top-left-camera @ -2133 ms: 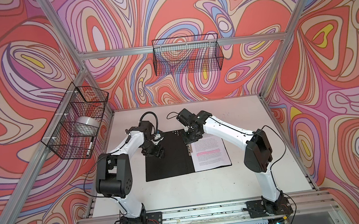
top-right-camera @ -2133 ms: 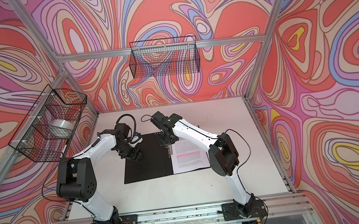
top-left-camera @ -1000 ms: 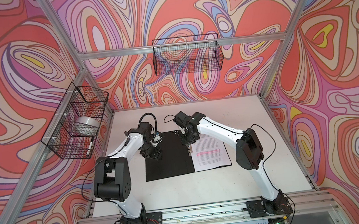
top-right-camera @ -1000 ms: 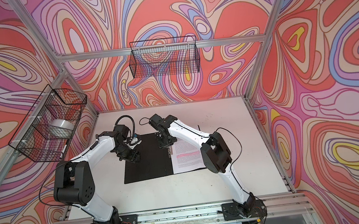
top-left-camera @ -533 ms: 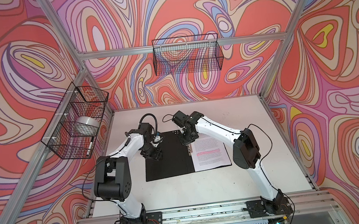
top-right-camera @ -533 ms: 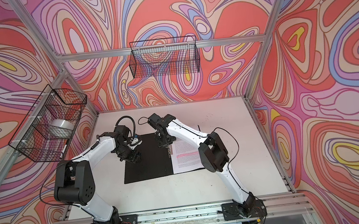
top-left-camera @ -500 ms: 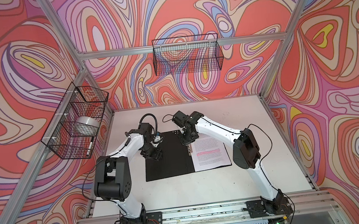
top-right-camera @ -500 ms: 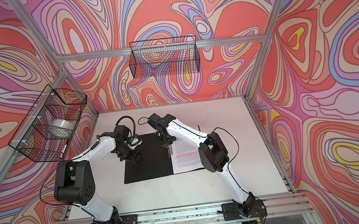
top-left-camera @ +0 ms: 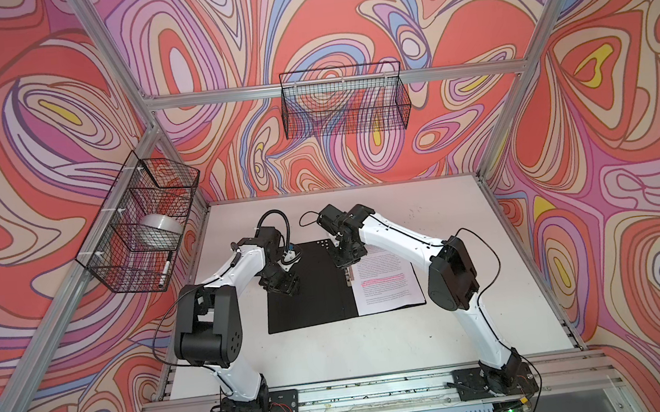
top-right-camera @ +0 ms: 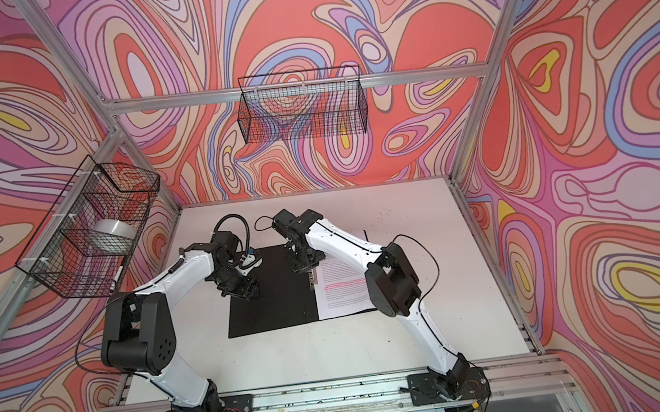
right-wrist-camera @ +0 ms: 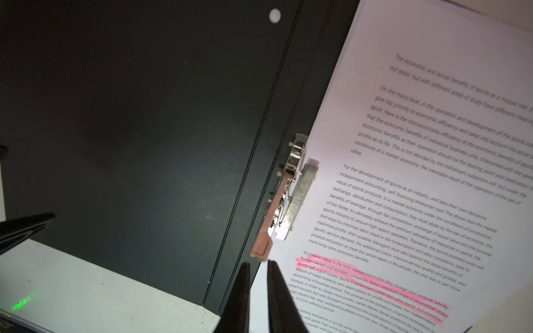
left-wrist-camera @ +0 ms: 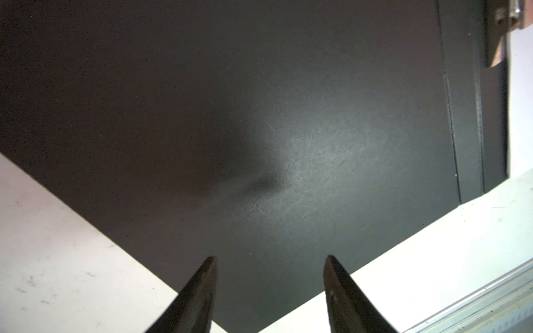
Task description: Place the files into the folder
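Lena: Since two seconds ago the right arm's elbow has swung in closer to the folder [top-left-camera: 308,297], and the right tool [top-left-camera: 346,261] has shifted a little toward the folder's bare half. The left arm has hardly moved.

Tom: How does the folder lie?

Lena: Open and flat on the table [top-left-camera: 335,352], black inside facing up in both top views.

Tom: And the files?

Lena: The files [top-left-camera: 387,288] rest on the half of the folder on the right arm's side, printed side up, with one passage highlighted pink. The metal clip [right-wrist-camera: 288,199] beside the folder's spine lies over their inner edge.

Tom: What about the right tool?

Lena: Its fingers are nearly together with nothing between them. The tips sit just beside the brown end of the clip's lever. Whether they touch it, I cannot tell.

Tom: The left one?

Lena: The left tool [top-left-camera: 284,288] hovers over the folder's bare black half, close to that half's outer edge. Its fingers stand well apart and hold nothing.
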Robot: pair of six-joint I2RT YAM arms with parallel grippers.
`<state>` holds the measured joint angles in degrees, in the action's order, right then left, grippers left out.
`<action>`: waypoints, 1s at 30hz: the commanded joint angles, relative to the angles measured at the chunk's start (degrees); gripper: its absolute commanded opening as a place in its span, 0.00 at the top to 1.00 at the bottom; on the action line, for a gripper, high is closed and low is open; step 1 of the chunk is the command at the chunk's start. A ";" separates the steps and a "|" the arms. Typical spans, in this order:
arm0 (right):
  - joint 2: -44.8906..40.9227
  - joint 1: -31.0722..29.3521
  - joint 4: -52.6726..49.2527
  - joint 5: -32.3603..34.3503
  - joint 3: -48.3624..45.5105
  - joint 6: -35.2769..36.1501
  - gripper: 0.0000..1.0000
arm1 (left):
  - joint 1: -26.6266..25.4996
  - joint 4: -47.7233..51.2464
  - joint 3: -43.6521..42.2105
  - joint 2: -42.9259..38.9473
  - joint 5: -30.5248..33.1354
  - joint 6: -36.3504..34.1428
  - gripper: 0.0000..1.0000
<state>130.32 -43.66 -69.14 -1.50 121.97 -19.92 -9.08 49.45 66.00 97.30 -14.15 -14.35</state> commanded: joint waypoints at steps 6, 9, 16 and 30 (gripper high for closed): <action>1.78 -0.38 -1.77 -0.53 0.87 0.85 0.87 | -0.41 0.37 -0.07 0.61 -0.82 -0.85 0.41; 1.72 -0.37 -1.65 -0.69 1.14 0.94 0.87 | -0.41 0.38 -0.08 0.53 -0.70 -1.01 0.41; 0.96 -0.45 -0.15 -0.72 1.99 0.69 0.87 | -0.41 0.38 -0.14 0.15 -0.90 -0.85 0.41; 3.62 -0.45 -0.37 -0.06 2.03 1.32 0.86 | -0.41 -0.03 -0.86 0.35 -0.77 -0.88 0.41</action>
<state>132.60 -43.70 -69.71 -2.11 123.13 -19.25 -9.08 49.45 65.93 97.32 -14.35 -14.37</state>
